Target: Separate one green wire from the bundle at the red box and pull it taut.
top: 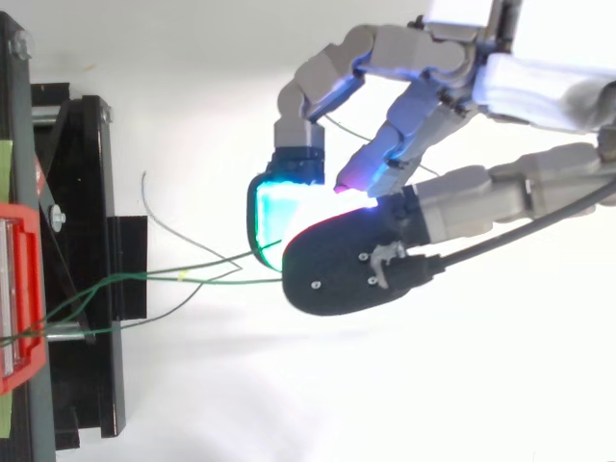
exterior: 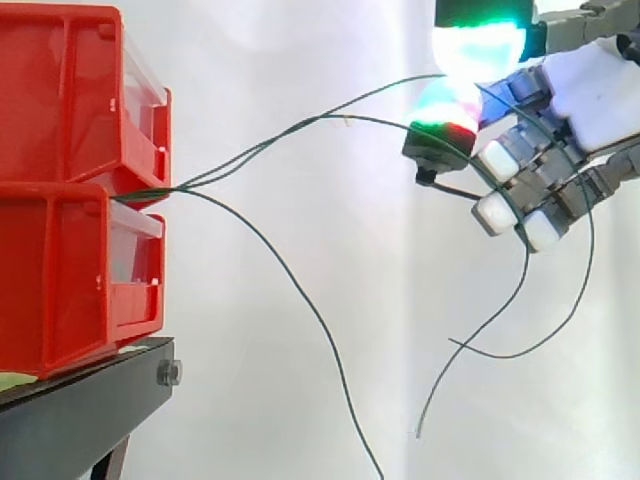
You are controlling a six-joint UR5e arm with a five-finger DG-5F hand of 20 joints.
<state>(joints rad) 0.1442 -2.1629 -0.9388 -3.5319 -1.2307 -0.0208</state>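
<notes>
Pinching one green wire (exterior: pixel 400 82) between two glowing pads (exterior: pixel 478 45), the hand (exterior: pixel 590 90) sits high on the right of the side view, well apart from the bins. One pad glows cyan-green, the other red-green. Rest of the fingers (exterior: pixel 497 155) are curled below, white tips, nothing clearly held in them.

The pinched wire runs from the gap between the upper red bin (exterior: pixel 60 90) and the lower red bin (exterior: pixel 60 280), rising to the pads in a shallow bow, close to straight but not fully. The bundle (exterior: pixel 150 192) exits at that same gap.

A second wire (exterior: pixel 380 119) climbs beside the pinched one, arcs across the curled fingers and hangs down with its end free. A third wire (exterior: pixel 310 305) drops away from the bins toward the bottom edge, slack.

Top view: the hand (top: pixel 539 91) enters from the right and the cyan pad (top: pixel 274 217) meets the dark-backed thumb. Green strands reach them from the bin side across the black stand (top: pixel 87 289); can't tell whether one or two go into the pinch.

White curtain (exterior: pixel 250 400) behind.
</notes>
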